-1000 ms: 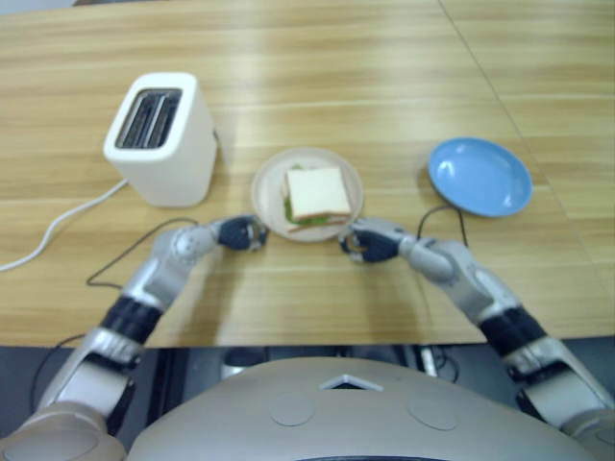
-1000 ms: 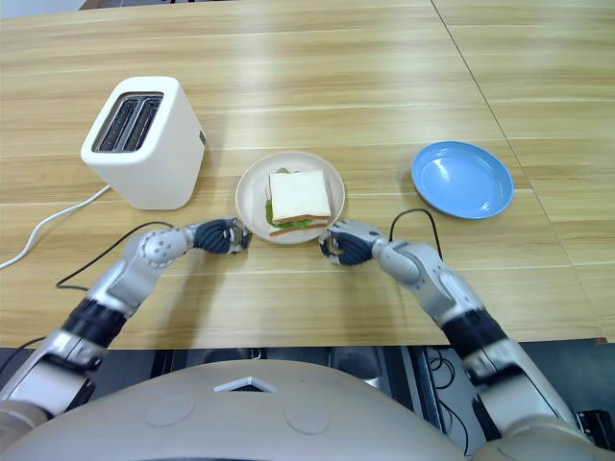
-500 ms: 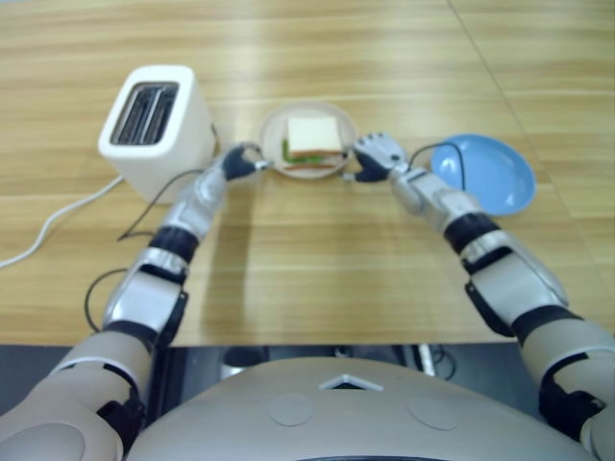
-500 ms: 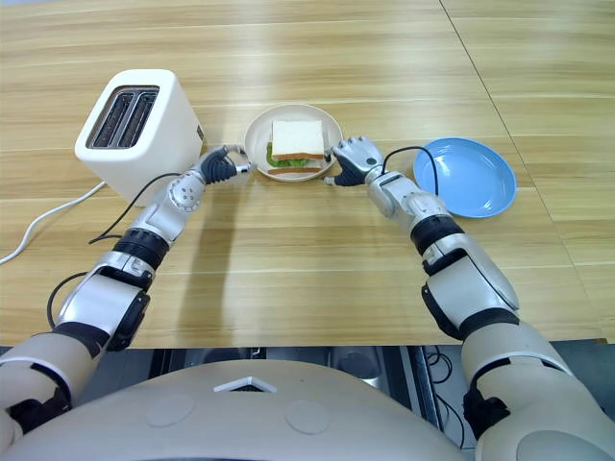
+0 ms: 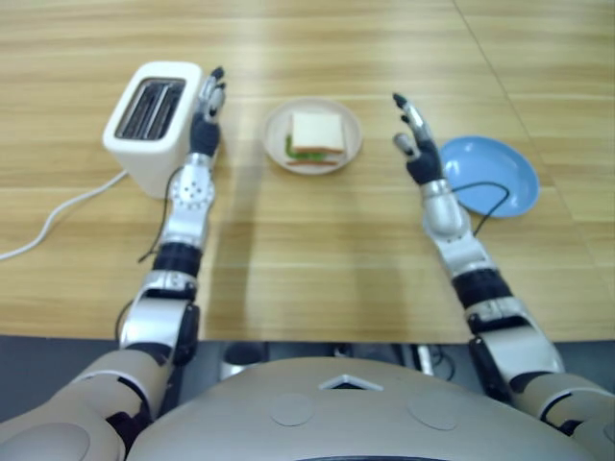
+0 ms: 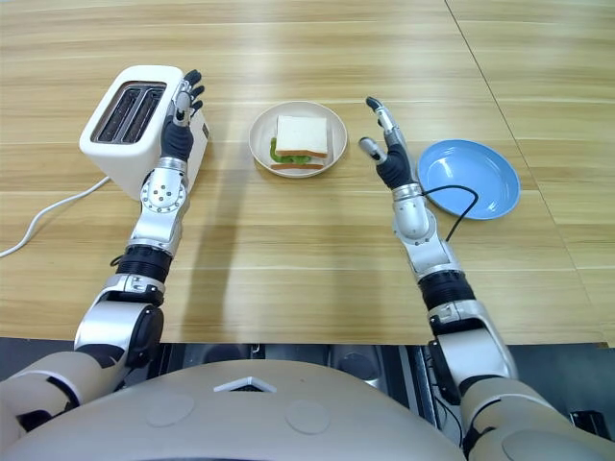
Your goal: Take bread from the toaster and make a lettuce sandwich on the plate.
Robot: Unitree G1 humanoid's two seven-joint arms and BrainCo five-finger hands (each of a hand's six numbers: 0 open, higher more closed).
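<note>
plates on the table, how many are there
2. A cream plate holding the sandwich sits right of the toaster; a blue plate lies further right, beyond the right hand. None seem hidden.

Round blue plate (image 6: 480,173), flat on the pale wooden table (image 6: 307,279), over on the right side

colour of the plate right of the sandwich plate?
That plate is plain blue, no pattern. The right eye view shows it best.

The wooden table (image 6: 288,254) bears a toaster (image 6: 130,130), cream plate (image 6: 260,146) and blue plate (image 6: 485,165).
</note>
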